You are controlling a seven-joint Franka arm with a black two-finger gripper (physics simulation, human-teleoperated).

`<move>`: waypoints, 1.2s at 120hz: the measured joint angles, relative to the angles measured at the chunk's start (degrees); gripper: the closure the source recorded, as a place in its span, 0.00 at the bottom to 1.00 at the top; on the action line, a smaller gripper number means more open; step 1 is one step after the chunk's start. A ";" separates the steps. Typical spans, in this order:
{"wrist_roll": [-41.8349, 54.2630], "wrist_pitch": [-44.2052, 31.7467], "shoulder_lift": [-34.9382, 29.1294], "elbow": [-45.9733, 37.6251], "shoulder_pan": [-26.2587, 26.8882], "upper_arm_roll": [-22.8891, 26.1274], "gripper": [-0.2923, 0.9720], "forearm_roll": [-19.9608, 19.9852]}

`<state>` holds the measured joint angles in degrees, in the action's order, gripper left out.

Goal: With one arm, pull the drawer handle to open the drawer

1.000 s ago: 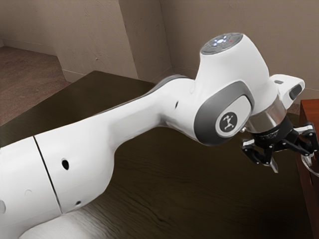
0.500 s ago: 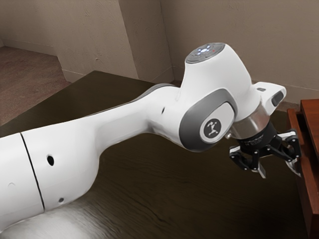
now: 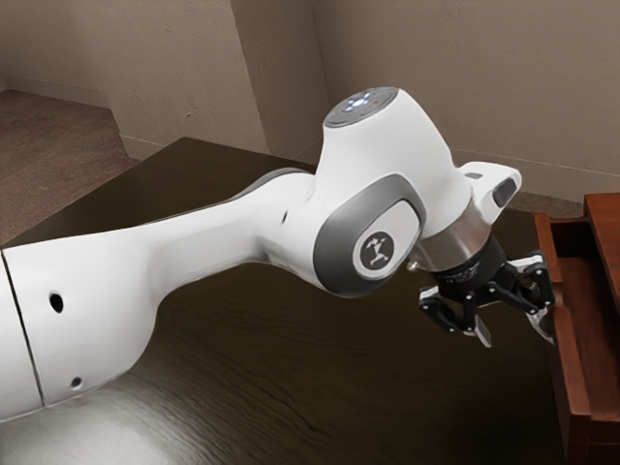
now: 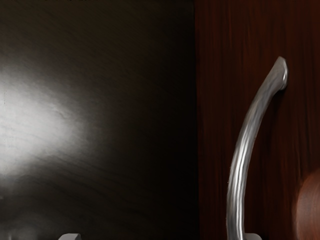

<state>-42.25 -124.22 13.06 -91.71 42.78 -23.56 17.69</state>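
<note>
**Claw open at drawer front, handle beside one finger**

My claw (image 3: 513, 331) is spread wide, with nothing clamped between the fingers (image 3: 477, 329). It hangs low over the dark wood bench (image 3: 291, 387) and points toward the exterior view's right, right up at the drawer (image 3: 567, 368). The far finger is at the drawer's front panel. The near finger stands apart from it, over bare bench. I cannot tell from this side whether the far finger touches the panel.

The drawer is reddish-brown wood at the exterior view's right edge. It stands partly out of its cabinet (image 3: 605, 208), and its inside shows from above behind the front panel.

In the wrist view, the front panel (image 4: 215, 100) meets the bench (image 4: 100, 75) along a straight edge. The handle (image 4: 245, 160) is a curved silver bar with one end fixed to the panel. It bows out and runs down to one of my finger pads (image 4: 252, 236). It lies on the inner side of that pad, just beside it, and I cannot tell if they touch. The other pad is well apart, over the bench. A blurred reddish-brown rounded shape (image 4: 309, 210) sits by the handle-side pad, and I cannot tell what it is.

My white arm (image 3: 242, 242) comes in from the exterior view's left. Behind it are a beige wall (image 3: 174, 58) and a brown floor (image 3: 48, 145).
</note>
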 joint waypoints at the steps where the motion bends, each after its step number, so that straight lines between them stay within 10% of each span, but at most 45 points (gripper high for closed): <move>1: 0.00 -0.05 -0.04 -0.06 0.01 0.00 0.47 -0.01; 144: -4.01 -5.37 -9.77 -12.96 -1.65 0.03 0.47 -6.86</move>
<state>-46.26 -129.59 3.29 -104.67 41.13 -23.53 10.83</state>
